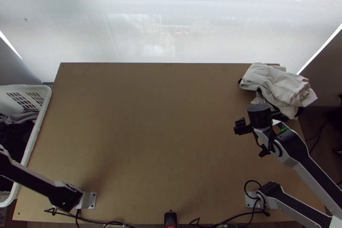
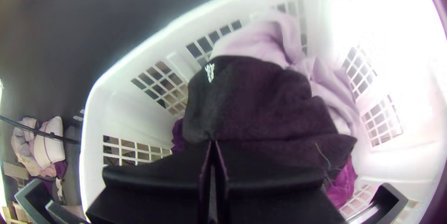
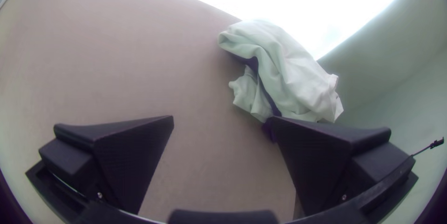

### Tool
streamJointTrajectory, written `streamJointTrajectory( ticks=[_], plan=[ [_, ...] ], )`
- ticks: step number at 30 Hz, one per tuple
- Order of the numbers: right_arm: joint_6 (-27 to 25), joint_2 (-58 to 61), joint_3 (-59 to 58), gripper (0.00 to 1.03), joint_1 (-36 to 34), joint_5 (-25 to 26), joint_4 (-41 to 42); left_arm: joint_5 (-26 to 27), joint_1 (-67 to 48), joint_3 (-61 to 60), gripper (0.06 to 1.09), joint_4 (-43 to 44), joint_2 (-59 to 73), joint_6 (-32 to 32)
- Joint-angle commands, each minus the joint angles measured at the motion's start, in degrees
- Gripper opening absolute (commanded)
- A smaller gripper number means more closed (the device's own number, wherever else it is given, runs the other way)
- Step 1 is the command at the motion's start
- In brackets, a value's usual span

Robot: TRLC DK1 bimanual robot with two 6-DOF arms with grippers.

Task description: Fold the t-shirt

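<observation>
Item: a dark garment (image 2: 260,103), judged to be the t-shirt, lies bunched in the laundry basket (image 2: 104,112), directly ahead of and against the left tool (image 2: 213,142). A small white mark shows on it, well ahead of the fingertips. Left tool: fingers clenched together at the garment; whether a fold is pinched between them cannot be told. Step in hand, as judged: picking the shirt out of the basket.

Recommendations: confirm that cloth is caught before any lift. If none is, part the fingers, press a little deeper into the fold and close again. Take a single garment; the lilac cloth (image 2: 260,37) beyond the dark one and the magenta cloth (image 2: 343,186) beside it could be dragged along. Raise straight up, high enough for the hanging hem to clear the basket wall, then carry across to the worktop (image 1: 162,134), which extends rightward from the left tool. Soft cloth is likely to slip from a shallow pinch.

Right tool (image 3: 222,118): released, fingers wide apart, over the worktop. It is suitably placed to receive a second edge for spreading. Just beyond it sits a pale garment (image 3: 293,75), loosely heaped over darker cloth; keep clear of that pile.
</observation>
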Motion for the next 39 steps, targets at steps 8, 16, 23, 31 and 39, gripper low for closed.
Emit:
streamJointTrajectory(
  ticks=[8,16,23,31,39],
  plan=[
    [-0.02,-2.83,1.46,0.93,0.49,0.01,-0.54,0.28,-11.87,-0.29,0.1,-8.57,-33.39,-3.07],
    [-0.54,-6.52,0.32,0.93,0.4,0.1,-0.54,0.28,-26.81,7.97,0.09,-6.38,-47.45,-7.55],
    [-0.63,-9.42,-1.96,0.93,0.14,0.1,-0.54,-0.33,-44.04,18.61,0.1,-4.0,-49.3,-7.28],
    [-2.13,-15.66,-5.92,0.94,-0.74,0.1,-0.81,2.13,-65.31,37.42,0.1,-11.56,-44.03,-7.37],
    [-2.13,-16.8,-6.89,0.97,0.14,0.1,1.83,2.04,-85.79,36.8,0.1,-16.92,-40.51,-6.49]
  ],
)
